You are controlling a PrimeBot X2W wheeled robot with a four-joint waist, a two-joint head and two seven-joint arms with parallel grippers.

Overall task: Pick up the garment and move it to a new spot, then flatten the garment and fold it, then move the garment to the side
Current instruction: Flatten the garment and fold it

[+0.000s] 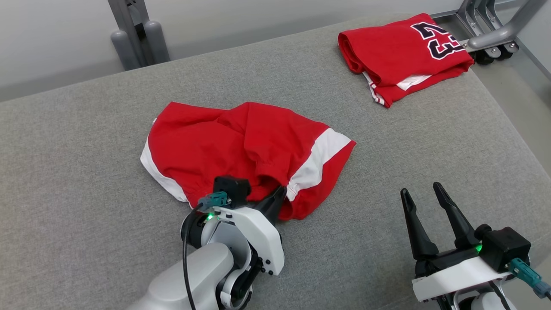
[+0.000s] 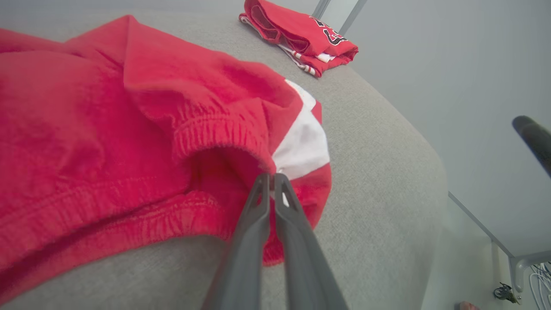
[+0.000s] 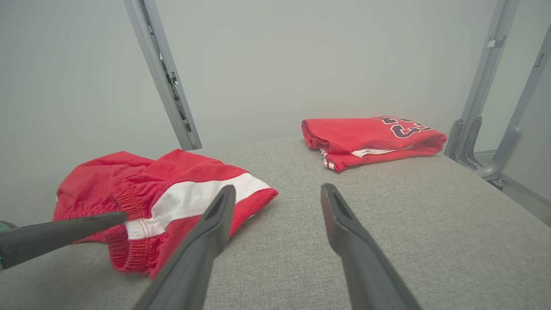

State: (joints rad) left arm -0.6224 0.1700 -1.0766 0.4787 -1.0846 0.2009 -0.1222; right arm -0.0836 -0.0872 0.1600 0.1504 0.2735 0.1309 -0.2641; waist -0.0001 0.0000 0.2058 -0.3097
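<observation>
Crumpled red shorts (image 1: 241, 146), white side stripes, elastic waistband bunched

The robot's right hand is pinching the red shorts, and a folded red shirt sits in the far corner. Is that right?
Not quite. It is the left gripper that is pinching the shorts, at the waistband; the right gripper is open, apart from them. The head view shows it. The folded shirt does sit in the far corner.
</observation>
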